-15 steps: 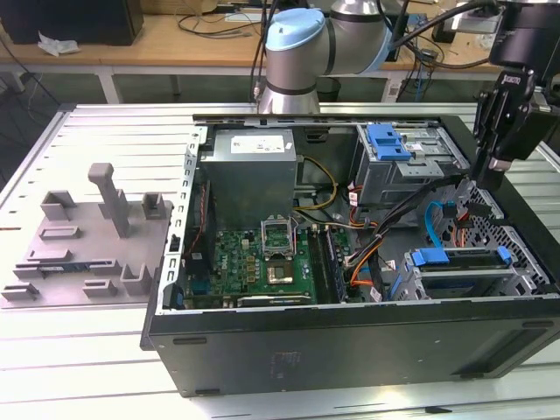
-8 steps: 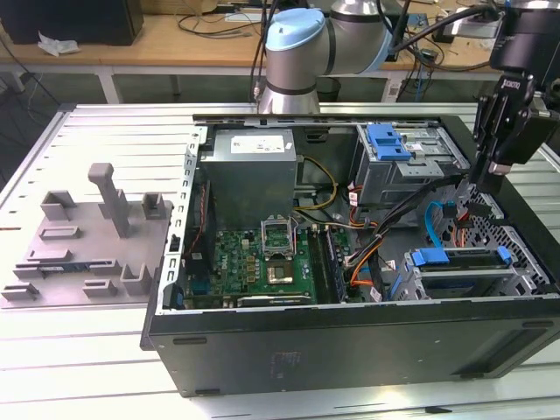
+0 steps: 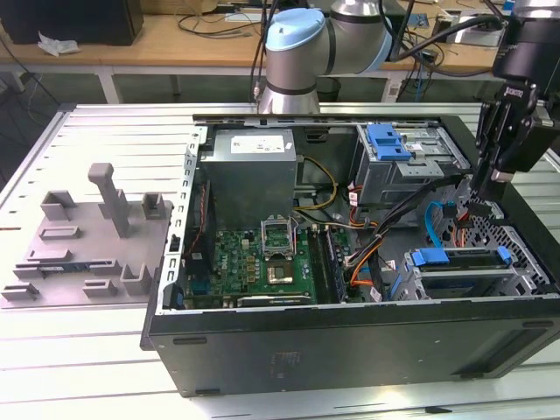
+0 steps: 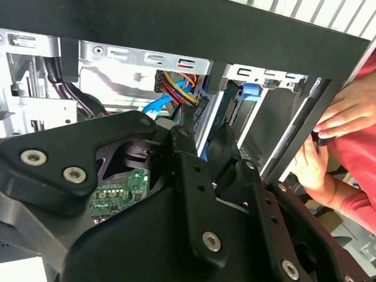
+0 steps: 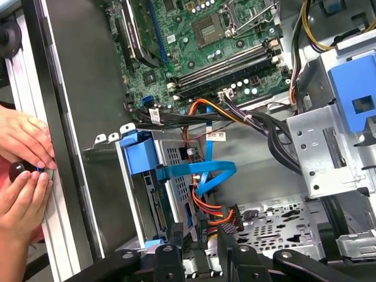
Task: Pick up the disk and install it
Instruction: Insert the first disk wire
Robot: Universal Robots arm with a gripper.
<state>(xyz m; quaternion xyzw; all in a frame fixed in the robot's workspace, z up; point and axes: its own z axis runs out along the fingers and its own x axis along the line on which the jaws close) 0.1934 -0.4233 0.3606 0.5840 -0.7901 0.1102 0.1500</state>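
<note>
The disk [image 3: 464, 273], a silver drive in a blue carrier, stands on edge in the drive cage at the near right corner of the open computer case [image 3: 350, 350]. In the first wrist view the disk [image 5: 154, 197] sits edge-on in that cage, its blue tab toward the motherboard. My gripper [image 3: 483, 179] hangs just above and behind the cage, over the bundle of power cables. Its black fingers [image 5: 169, 263] stand apart with nothing between them, so the gripper [image 5: 205, 264] is open. In the second wrist view the gripper [image 4: 202, 135] points at the cable plug.
A blue data cable [image 5: 202, 173] and orange-red power wires [image 5: 205, 208] run beside the cage. A second cage with a blue latch [image 3: 389, 140] and a grey power supply [image 3: 254, 171] sit at the case's back. A person's hands [image 5: 23, 170] hold a small black object beyond the case. A grey fixture [image 3: 87, 236] lies at the exterior view's left.
</note>
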